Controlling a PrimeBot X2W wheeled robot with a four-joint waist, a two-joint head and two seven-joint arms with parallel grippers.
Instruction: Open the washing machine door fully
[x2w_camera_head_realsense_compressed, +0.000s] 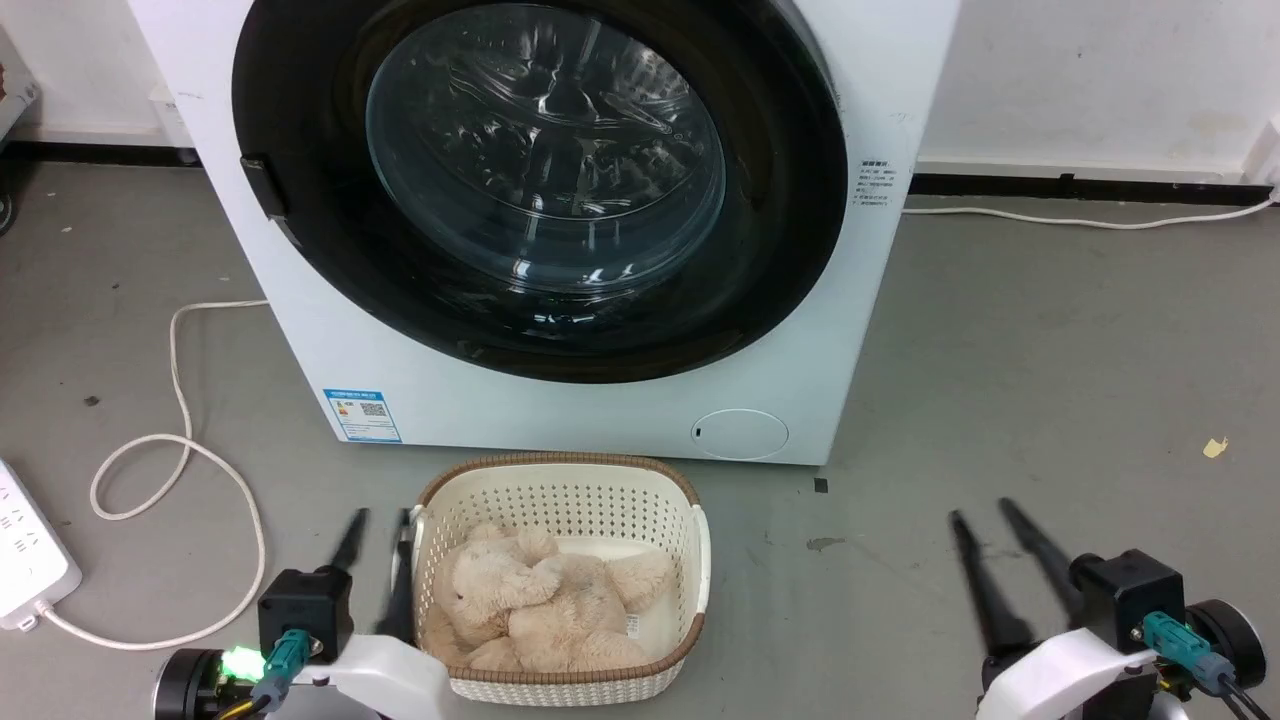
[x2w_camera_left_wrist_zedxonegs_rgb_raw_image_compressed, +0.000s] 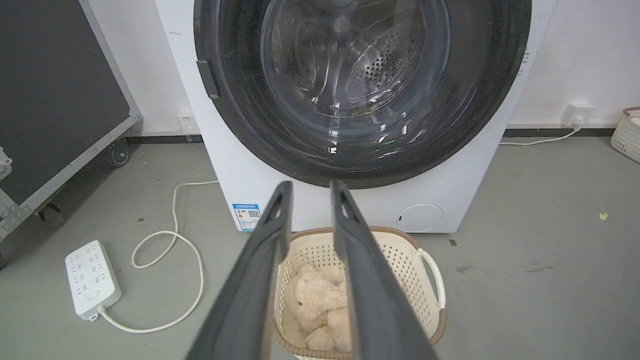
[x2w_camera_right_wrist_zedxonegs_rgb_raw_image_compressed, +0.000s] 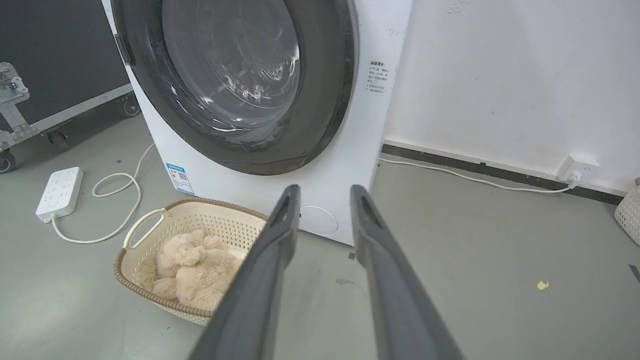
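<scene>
1x washing machine (x2w_camera_head_realsense_compressed: 600, 410), white front-loader, on grey floor against wall, centre of head view. 1x washing machine door (x2w_camera_head_realsense_compressed: 545, 170): black ring w/ clear glass centre, shut, flush on machine front; latch tab at its left edge.

1x cream basket (x2w_camera_head_realsense_compressed: 565, 460) on floor just in front of machine, 1x beige plush toy (x2w_camera_head_realsense_compressed: 540, 600) inside.

2 grippers, both low, well short of door. Left gripper (x2w_camera_head_realsense_compressed: 383, 515) beside basket's left wall, fingers a narrow gap apart, empty. Right gripper (x2w_camera_head_realsense_compressed: 980, 510) over bare floor, fingers slightly apart, empty.

1x power strip (x2w_camera_head_realsense_compressed: 25, 560) far left. 2x white cords: looped one (x2w_camera_head_realsense_compressed: 180, 460), one along wall (x2w_camera_head_realsense_compressed: 1080, 220). 1x round flap (x2w_camera_head_realsense_compressed: 740, 435), 1x blue label (x2w_camera_head_realsense_compressed: 362, 415).
</scene>
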